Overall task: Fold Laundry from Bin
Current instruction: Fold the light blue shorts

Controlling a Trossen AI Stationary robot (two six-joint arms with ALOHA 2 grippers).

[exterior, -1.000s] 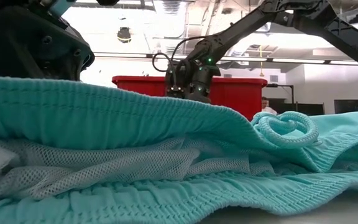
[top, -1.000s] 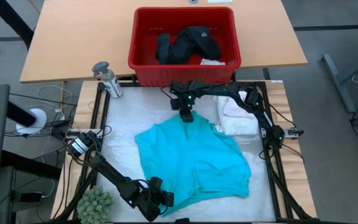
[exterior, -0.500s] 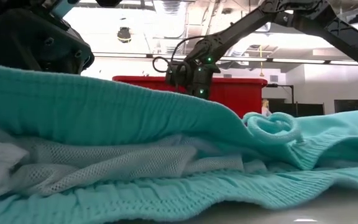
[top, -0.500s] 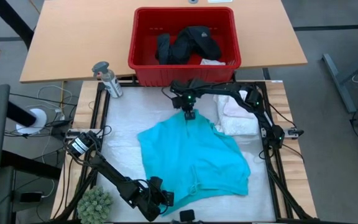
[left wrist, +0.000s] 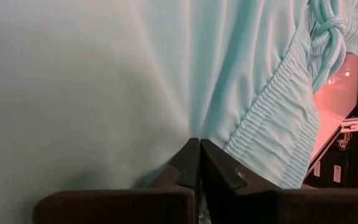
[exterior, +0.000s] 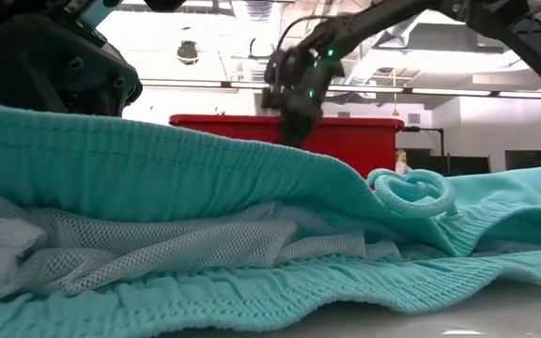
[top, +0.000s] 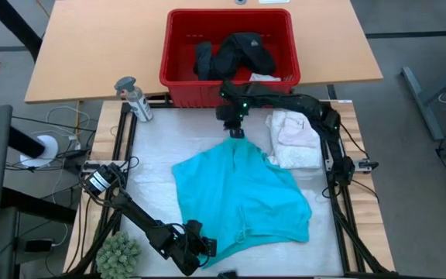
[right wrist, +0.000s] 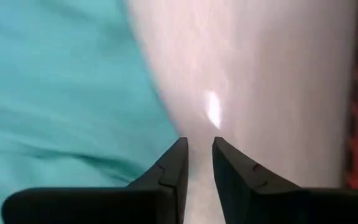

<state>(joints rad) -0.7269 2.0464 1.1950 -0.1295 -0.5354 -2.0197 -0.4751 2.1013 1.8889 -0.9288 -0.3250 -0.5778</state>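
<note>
Progress: early | turquoise garment (top: 242, 194) spread mid-table, unfolded | white piece (top: 293, 138) at right edge | dark clothes in bin (top: 178, 70), far edge | right gripper (top: 236, 132) slightly parted, empty, above garment's far edge | left gripper (top: 204, 246) clenched at its near hem.

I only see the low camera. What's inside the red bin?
Observer: Black clothing and a small white piece lie in the bin.
Operator: Is the top arm holding the blue-green cloth?
Observer: No. The right gripper is open and empty, by the far edge of the turquoise garment.
Operator: And the other arm?
Observer: The left gripper is shut on the garment's near edge.
</note>
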